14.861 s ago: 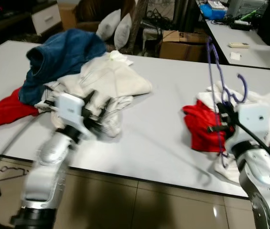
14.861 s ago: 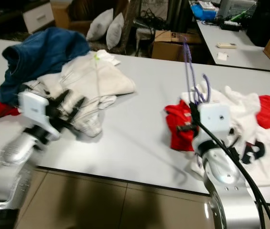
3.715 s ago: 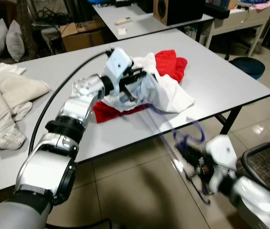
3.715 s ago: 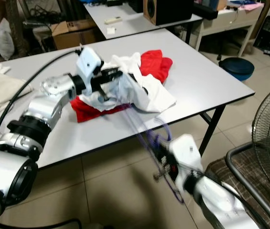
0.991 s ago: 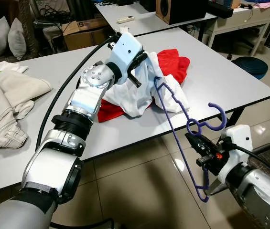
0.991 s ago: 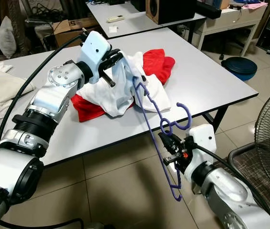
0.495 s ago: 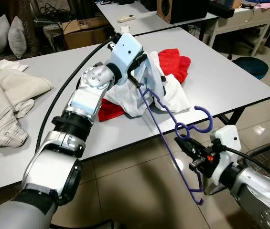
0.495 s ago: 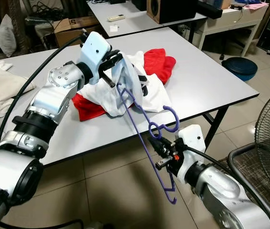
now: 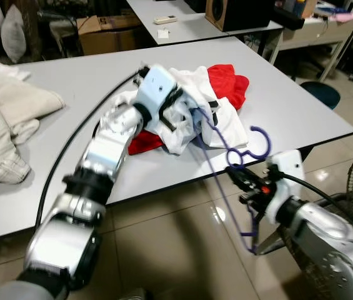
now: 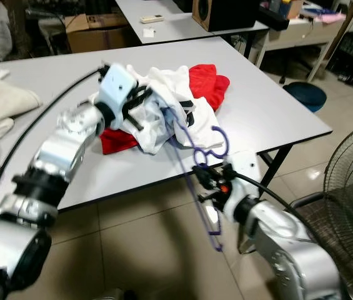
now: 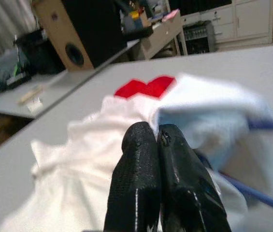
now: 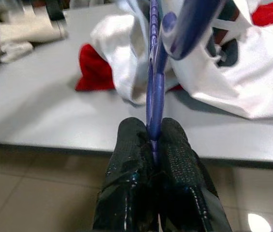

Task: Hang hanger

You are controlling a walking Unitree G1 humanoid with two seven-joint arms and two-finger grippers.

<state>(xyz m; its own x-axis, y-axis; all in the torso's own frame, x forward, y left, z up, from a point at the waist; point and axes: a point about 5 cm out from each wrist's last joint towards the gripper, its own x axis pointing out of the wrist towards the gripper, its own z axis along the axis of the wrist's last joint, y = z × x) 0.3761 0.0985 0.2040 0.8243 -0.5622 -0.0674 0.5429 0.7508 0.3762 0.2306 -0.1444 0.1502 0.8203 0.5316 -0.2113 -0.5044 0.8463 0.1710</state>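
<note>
Right gripper (image 9: 246,186), its black fingers pinched tight on the thin purple plastic hanger (image 9: 235,164), holds it just off the edge of the grey table (image 9: 301,106), one shoulder tip reaching into the white printed T-shirt (image 9: 192,119). Left gripper (image 11: 151,145), fingers clamped together on the shirt's cloth, lifts it above the red garment (image 9: 229,81). Light and springy, the hanger likely flexes; a hold near the hook looks steadiest. The shirt's dark print cannot be read.
</note>
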